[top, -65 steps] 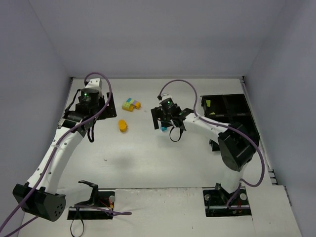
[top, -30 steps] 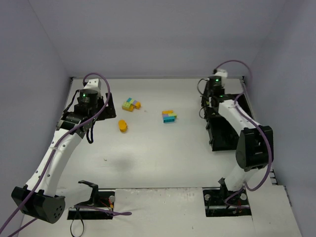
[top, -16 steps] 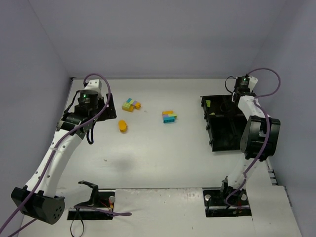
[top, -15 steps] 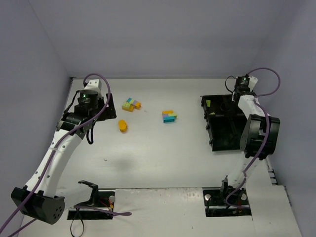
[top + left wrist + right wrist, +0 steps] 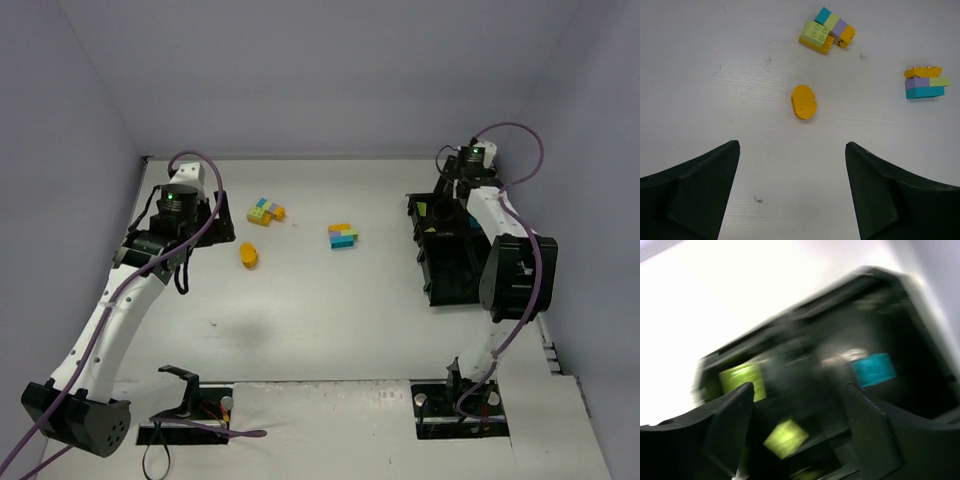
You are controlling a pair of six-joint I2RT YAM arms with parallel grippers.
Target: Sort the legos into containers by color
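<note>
Three lots of legos lie on the white table: an orange rounded piece [image 5: 248, 254] [image 5: 804, 102], a multicoloured cluster [image 5: 265, 211] [image 5: 827, 35] behind it, and a second cluster [image 5: 343, 236] [image 5: 925, 83] in the middle. The black compartment tray [image 5: 425, 262] [image 5: 880, 277] stands at the right. The blurred right wrist view shows lime bricks [image 5: 742, 380] and a cyan brick [image 5: 872, 369] in its compartments. My right gripper [image 5: 447, 208] [image 5: 800, 387] is open and empty above the tray's far left end. My left gripper [image 5: 195, 228] [image 5: 791, 145] is open and empty, above the table, short of the orange piece.
The purple-grey walls close the table at the back and both sides. The arm bases [image 5: 190, 400] stand at the near edge. A small dark mark [image 5: 758, 200] lies on the table between my left fingers.
My right arm left the middle cluster on the table, swung to the tray's far right corner, then came back left over the tray's far end. My left arm has barely moved.
</note>
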